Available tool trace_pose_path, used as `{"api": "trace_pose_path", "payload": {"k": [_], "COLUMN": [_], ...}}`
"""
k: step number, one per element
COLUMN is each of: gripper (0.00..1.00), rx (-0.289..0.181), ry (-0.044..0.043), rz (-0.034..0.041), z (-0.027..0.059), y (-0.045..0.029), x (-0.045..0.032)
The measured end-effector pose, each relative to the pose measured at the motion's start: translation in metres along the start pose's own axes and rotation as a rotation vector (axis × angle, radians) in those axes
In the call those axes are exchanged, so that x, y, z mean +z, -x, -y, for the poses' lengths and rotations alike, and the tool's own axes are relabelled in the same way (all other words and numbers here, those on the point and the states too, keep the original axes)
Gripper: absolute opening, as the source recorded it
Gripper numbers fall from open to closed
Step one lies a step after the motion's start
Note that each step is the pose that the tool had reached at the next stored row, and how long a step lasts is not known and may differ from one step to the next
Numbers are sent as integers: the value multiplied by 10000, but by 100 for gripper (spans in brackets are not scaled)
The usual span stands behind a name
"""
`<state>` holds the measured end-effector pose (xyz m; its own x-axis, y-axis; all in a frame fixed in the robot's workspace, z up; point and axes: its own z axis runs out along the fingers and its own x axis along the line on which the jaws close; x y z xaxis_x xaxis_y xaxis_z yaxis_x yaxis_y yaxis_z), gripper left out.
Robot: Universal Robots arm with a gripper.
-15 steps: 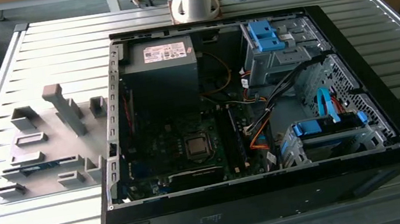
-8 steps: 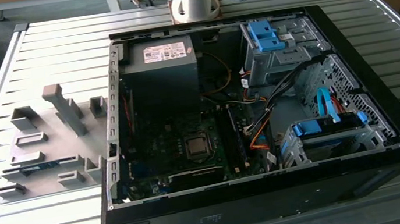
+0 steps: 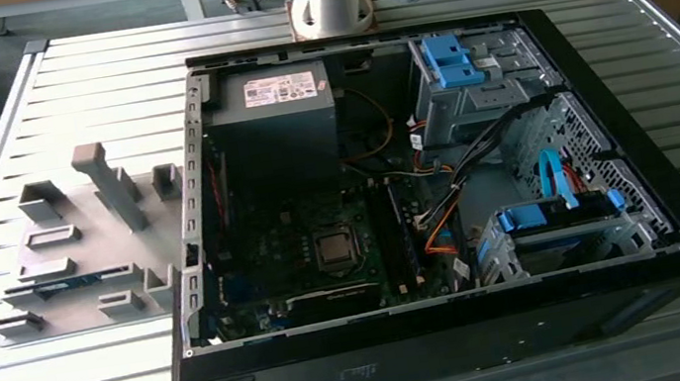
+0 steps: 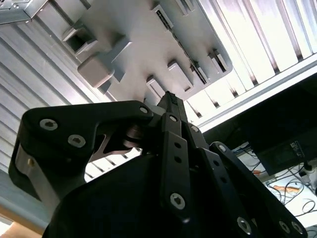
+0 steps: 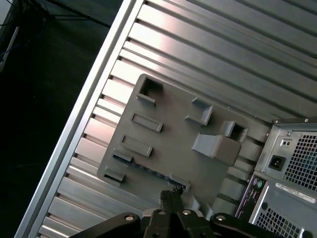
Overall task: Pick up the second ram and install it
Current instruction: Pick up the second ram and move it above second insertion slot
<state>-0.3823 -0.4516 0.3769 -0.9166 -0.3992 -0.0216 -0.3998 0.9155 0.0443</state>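
Overhead, hovers over fixture (image 5: 168,119) with gripper (image 5: 171,194) clenched (nothing between fingers); ram (image 5: 148,172) lies slotted in fixture, apart from gripper.

We see the gray fixture plate (image 5: 173,124) lying flat on the ribbed metal table (image 5: 208,49), near the table's long edge; the second ram (image 5: 148,172) lies as a thin dark strip in a slot along one edge of the plate; the gripper (image 5: 170,194) hangs over that same edge, fingertips drawn together; a taller gray block (image 5: 216,148) stands towards the plate's opposite edge, close to the computer case (image 5: 292,163) and its grilled back panel.
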Motion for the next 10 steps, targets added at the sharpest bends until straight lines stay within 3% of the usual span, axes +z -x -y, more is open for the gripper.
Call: {"api": "trace_pose_path", "payload": {"k": [10], "gripper": [10], "rx": [-1761], "ry": [10], "rz": [-94], "z": [1], "y": [0], "x": [18]}}
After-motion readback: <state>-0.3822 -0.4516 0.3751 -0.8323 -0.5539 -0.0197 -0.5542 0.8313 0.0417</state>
